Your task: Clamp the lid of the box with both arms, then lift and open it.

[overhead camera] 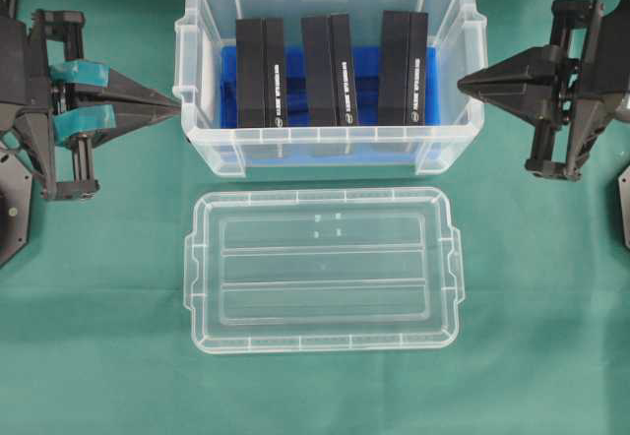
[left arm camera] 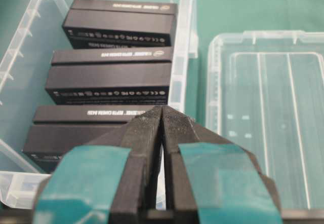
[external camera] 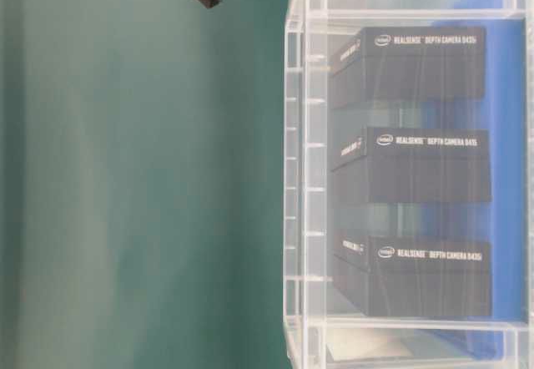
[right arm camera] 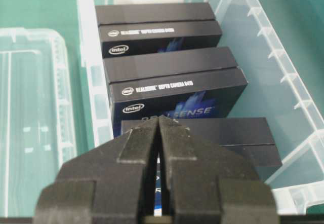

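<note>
- At the far left of the overhead view, the left claw (overhead camera: 167, 110) points at the box's left end wall; its teal-taped fingers (left arm camera: 152, 133) are pressed together with nothing between them, and the tip sits just beside the wall, near the rim. Whether it touches I cannot tell.
- In the middle, toward the back of the green counter (overhead camera: 98, 356), stands the box (overhead camera: 330, 155), a deep clear tub, uncovered.
- Inside it, three black RealSense depth camera cartons (overhead camera: 260, 71) stand side by side on a blue insert (overhead camera: 366, 66).
- In front of the box, apart from it, the lid (overhead camera: 323, 270) lies flat on the counter, long sides parallel to the box.
- At the right, the right claw (overhead camera: 465, 86) aims at the box's right end wall, its plain black fingers (right arm camera: 172, 138) closed on nothing, the tip near the rim.
</note>
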